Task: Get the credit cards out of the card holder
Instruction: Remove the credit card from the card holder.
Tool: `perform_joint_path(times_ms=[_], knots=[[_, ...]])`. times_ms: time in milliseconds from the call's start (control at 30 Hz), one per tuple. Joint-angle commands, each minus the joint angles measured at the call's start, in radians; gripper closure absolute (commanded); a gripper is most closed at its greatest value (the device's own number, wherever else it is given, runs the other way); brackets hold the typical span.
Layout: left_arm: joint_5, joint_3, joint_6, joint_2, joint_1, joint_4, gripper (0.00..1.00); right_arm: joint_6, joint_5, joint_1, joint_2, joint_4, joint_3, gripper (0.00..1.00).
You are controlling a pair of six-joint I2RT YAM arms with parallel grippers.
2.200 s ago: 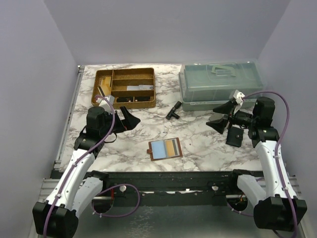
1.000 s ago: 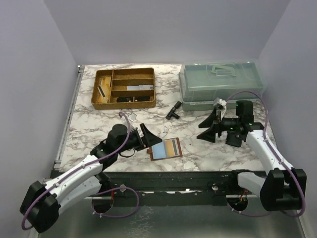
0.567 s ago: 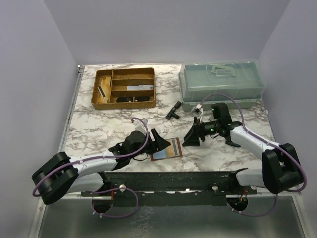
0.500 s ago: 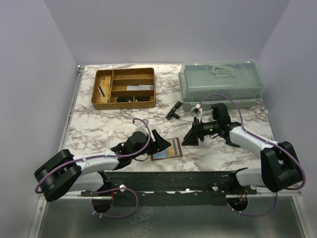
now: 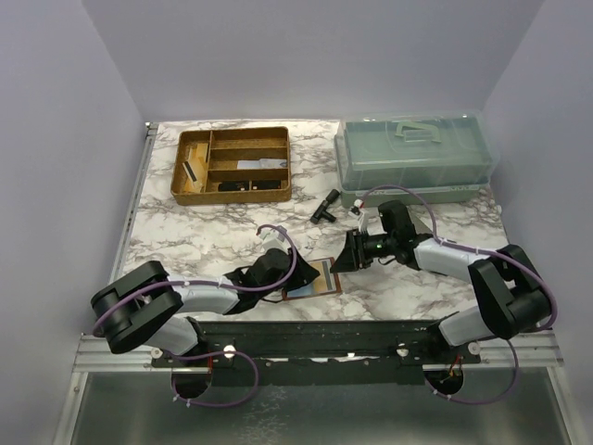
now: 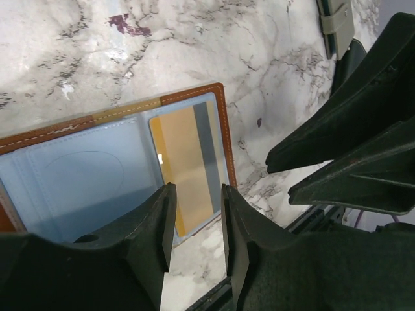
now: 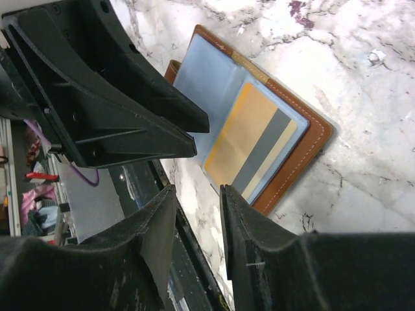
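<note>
Jaws of the left gripper stand a narrow gap apart with nothing between them, just above the open card holder. Opposite, the right gripper is likewise narrow and empty. A yellow-orange credit card sits in its pocket. The holder lies flat on the marble table.

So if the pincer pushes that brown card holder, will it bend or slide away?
Probably slide: the card holder lies flat and open on the smooth marble table. It looks like thin stitched leather, so likely floppy and light.
</note>
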State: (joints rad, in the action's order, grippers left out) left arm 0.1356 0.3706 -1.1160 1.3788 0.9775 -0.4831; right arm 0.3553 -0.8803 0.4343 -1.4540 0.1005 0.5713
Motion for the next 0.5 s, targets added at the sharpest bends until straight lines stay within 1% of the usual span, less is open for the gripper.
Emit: perform_joint_path(times_ms=[0,167,467], knots=[[0.050,0.010,-0.013,0.029,0.006,-0.017,0.62,0.028,0.088,0.012,-0.025,0.033,0.019,0.62],[0.073,-0.002,-0.014,0.037,0.006,-0.015,0.62,0.015,0.155,0.040,-0.066,0.018,0.030,0.63],[0.068,0.001,-0.023,0.068,0.007,-0.016,0.63,0.014,0.172,0.047,-0.117,0.007,0.050,0.64]])
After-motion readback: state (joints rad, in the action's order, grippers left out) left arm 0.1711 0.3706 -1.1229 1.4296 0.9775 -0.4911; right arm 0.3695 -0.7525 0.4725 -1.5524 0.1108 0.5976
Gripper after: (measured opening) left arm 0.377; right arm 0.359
